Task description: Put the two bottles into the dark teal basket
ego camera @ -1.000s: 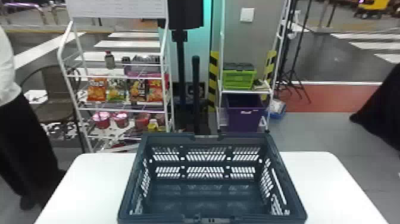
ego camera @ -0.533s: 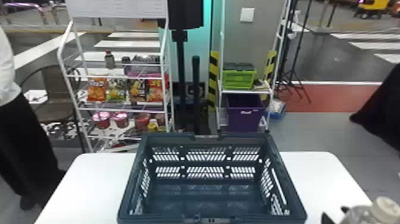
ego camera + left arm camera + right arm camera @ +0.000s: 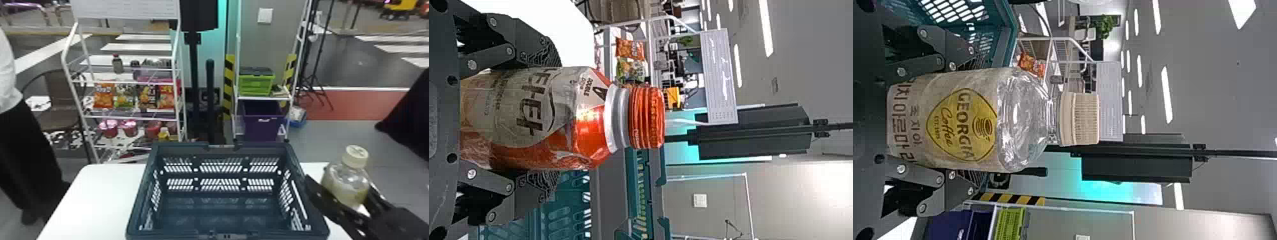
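Note:
Beside the right wall of the dark teal basket, my right gripper in the head view holds an upright clear bottle with a cream cap. The right wrist view has that bottle clamped between both fingers of the right gripper, with the basket close by. In the left wrist view, my left gripper is shut on a bottle with an orange cap and orange lower body; the basket lies beyond one finger.
The basket stands on a white table. Behind the table are a white snack rack and a shelf with a green crate and a purple bin. A person stands at the left edge.
My right gripper has come into the head view from the lower right with the cream-capped bottle, rising and moving left to the basket's right side. The basket has not moved.

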Motion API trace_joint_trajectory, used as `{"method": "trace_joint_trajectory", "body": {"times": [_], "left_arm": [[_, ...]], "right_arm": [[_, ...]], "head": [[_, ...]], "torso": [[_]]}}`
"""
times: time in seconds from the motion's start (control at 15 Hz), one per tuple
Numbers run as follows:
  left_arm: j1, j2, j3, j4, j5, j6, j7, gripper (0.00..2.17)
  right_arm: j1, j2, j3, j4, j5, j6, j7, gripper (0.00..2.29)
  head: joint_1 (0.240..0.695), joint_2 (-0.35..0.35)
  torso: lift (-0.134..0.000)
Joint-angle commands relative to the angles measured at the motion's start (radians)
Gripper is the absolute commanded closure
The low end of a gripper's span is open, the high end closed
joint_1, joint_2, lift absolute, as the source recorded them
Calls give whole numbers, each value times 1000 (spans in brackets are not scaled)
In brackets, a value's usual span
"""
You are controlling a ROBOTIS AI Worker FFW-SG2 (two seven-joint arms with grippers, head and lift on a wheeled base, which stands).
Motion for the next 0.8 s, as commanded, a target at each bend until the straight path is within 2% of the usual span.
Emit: {"method": "trace_joint_trajectory", "body": {"times": [0.0,0.2,0.27,0.33,0.4,0.6,0.73], "left_arm": [[3,8,-3,6,5,-12,-1,2148],[3,10,-3,21,12,-27,-1,2148],[-2,10,-3,25,15,-27,-1,2148],[-5,8,-3,30,18,-27,-1,2148],[-6,8,-3,32,20,-27,-1,2148],[-8,5,-3,39,23,-30,-1,2148],[-9,2,-3,45,25,-33,-1,2148]], "right_arm": [[-111,1,41,21,72,131,-2,2290],[-207,1,112,60,167,260,-6,2290],[-257,1,153,75,207,362,-9,2290],[-303,1,189,99,210,463,-35,2290],[-332,1,204,121,216,490,-45,2290],[-433,1,245,195,253,632,-45,2290],[-476,1,259,279,264,635,-45,2290]], "head": [[499,0],[499,0],[499,0],[499,0],[499,0],[499,0],[499,0]], "torso": [[0],[0],[0],[0],[0],[0],[0]]}}
